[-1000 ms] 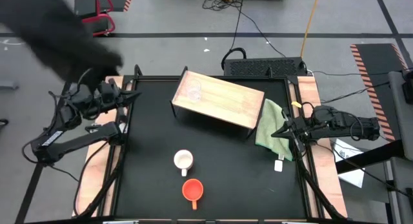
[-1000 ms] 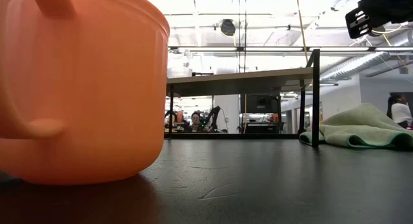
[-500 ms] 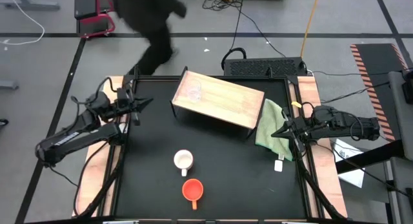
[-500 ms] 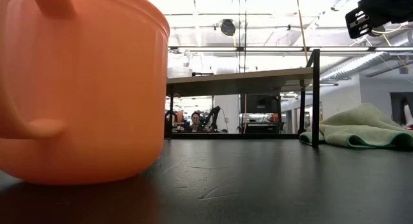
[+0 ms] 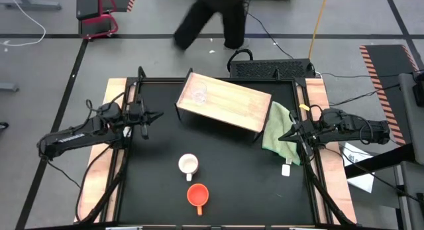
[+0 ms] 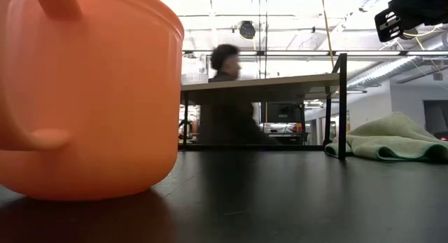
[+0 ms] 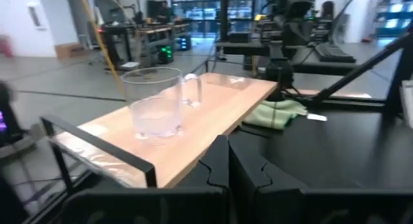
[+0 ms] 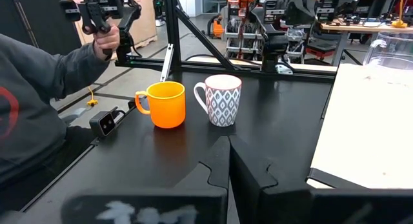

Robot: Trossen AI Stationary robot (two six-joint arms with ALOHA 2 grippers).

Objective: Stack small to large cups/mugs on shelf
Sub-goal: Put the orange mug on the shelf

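The shelf (image 5: 225, 101) stands on black legs at the table's far middle. The small clear cup (image 5: 199, 93) stands upright on its left end, and also shows in the left wrist view (image 7: 155, 102). The white patterned mug (image 5: 189, 165) and the orange mug (image 5: 197, 194) stand upright on the table near the front, as the right wrist view shows (image 8: 221, 99) (image 8: 166, 104). My left gripper (image 5: 148, 116) is shut and empty over the table's left part, pointing at the shelf. My right gripper (image 5: 286, 134) is shut and empty at the right edge.
A green cloth (image 5: 277, 128) lies crumpled beside the shelf's right end, under my right gripper. A small white tag (image 5: 286, 169) lies near the right edge. A person (image 5: 215, 18) walks behind the table's far edge. Pale wooden strips (image 5: 106, 157) run along both sides.
My left gripper has swung from the far left corner toward the table's right and near edges, coming in over the black surface. The person has walked from left to right behind the table. The cups and my right arm have kept still.
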